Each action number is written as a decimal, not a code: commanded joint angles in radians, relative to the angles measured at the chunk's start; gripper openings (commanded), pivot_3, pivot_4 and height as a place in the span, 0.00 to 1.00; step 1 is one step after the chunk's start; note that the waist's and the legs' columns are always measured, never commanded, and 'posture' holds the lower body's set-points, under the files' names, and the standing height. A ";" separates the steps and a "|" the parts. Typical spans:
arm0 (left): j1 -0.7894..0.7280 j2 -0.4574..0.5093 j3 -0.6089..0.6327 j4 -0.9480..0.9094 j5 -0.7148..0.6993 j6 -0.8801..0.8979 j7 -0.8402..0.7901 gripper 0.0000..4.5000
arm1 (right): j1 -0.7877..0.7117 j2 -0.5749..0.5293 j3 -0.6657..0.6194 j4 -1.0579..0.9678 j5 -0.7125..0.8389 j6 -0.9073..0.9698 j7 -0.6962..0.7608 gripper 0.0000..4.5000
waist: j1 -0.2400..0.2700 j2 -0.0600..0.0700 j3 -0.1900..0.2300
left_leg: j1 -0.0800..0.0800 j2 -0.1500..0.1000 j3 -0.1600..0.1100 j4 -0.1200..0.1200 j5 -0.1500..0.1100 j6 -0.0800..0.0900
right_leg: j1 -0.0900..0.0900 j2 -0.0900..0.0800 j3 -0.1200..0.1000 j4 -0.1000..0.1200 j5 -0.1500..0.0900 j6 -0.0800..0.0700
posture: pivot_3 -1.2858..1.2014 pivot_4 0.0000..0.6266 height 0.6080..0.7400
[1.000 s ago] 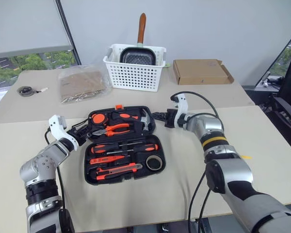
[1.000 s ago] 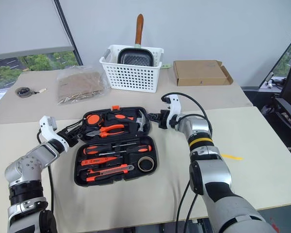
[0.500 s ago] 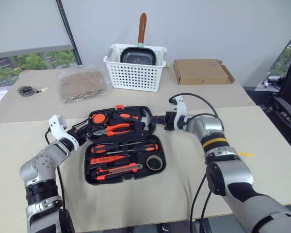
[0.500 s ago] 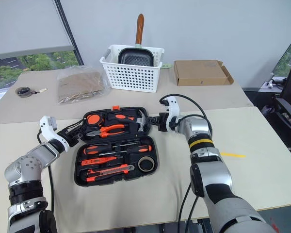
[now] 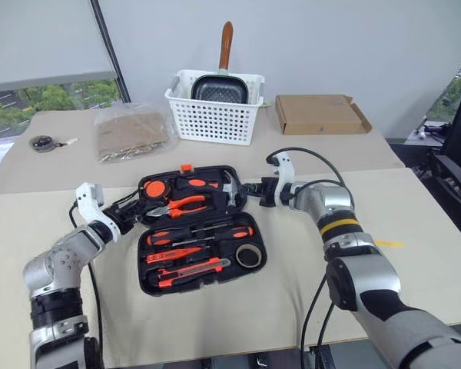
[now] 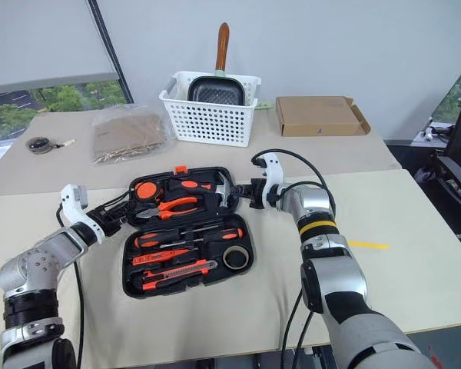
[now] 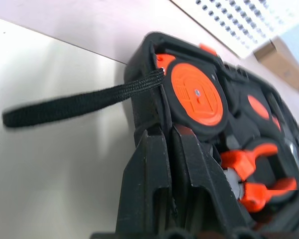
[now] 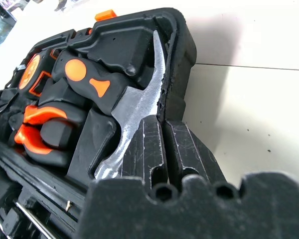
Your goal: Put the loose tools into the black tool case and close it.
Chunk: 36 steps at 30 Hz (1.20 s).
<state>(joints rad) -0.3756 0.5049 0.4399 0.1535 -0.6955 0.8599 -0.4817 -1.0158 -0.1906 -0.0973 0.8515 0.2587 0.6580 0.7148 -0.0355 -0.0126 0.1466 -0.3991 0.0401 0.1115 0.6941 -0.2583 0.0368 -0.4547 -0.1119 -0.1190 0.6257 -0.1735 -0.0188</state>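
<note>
One case [image 5: 200,227], black, open flat at frame centre on the table [image 5: 415,231]; orange latch at its far edge.
Lower half holds: two screwdrivers [image 5: 200,232] with orange-and-black handles, one red tester [image 5: 173,253], one knife [image 5: 190,269], one tape roll [image 5: 248,256].
Upper half holds: one pliers [image 5: 181,205], one hammer [image 8: 134,107], one tape measure [image 7: 197,97] with a black strap trailing out over the table.
Upper part of frame: one white basket [image 5: 213,106] with one pan [image 5: 220,86] in it, one cardboard box [image 5: 320,112], one clear bag [image 5: 131,132], one round grey gadget [image 5: 40,142] at upper left.

Left gripper [image 5: 132,216]: clenched shut, at the upper half's left edge beside the tape measure; whether it pinches the rim cannot be told.
Right gripper [image 5: 249,190]: fingers pressed together at the upper half's right corner, next to the hammer head; contact with the rim cannot be told.

Change from a second ago: the right gripper's fingers, then parted and a little off the corner, have closed and now sit against it. Left gripper unchanged at its edge. Tools lie as before.
</note>
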 commanded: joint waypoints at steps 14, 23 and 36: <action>-0.108 0.186 -0.084 0.039 -0.071 0.126 -0.316 0.00 | -0.030 -0.041 -0.038 0.017 0.019 -0.214 0.058 0.01 | 0.004 -0.003 0.002 | -0.001 -0.001 0.000 -0.001 0.000 0.001 | 0.000 0.000 0.000 -0.002 0.000 0.000 | 0.52 0.24 0.70; -0.132 0.263 -0.125 0.089 -0.025 0.068 -0.468 0.00 | -0.016 -0.057 -0.048 -0.009 0.035 -0.303 0.120 0.01 | 0.002 -0.003 0.002 | -0.002 -0.001 0.000 -0.001 0.000 0.000 | -0.002 0.000 -0.001 -0.002 0.000 0.000 | 0.52 0.24 0.70; -0.080 0.193 -0.266 0.045 0.355 -0.596 -0.376 0.00 | 0.094 -0.084 -0.032 -0.089 0.009 -0.663 0.304 0.01 | 0.008 -0.003 0.002 | -0.002 -0.001 0.001 -0.001 0.000 0.000 | -0.002 -0.001 0.000 -0.002 0.002 -0.004 | 0.52 0.24 0.70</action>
<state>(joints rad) -0.4643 0.6975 0.1995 0.2303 -0.4191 0.4154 -0.8744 -0.8983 -0.2702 -0.1264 0.8377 0.2539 0.1021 0.9787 -0.0279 -0.0160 0.1491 -0.4007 0.0392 0.1127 0.6928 -0.2586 0.0372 -0.4566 -0.1124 -0.1192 0.6238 -0.1715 -0.0223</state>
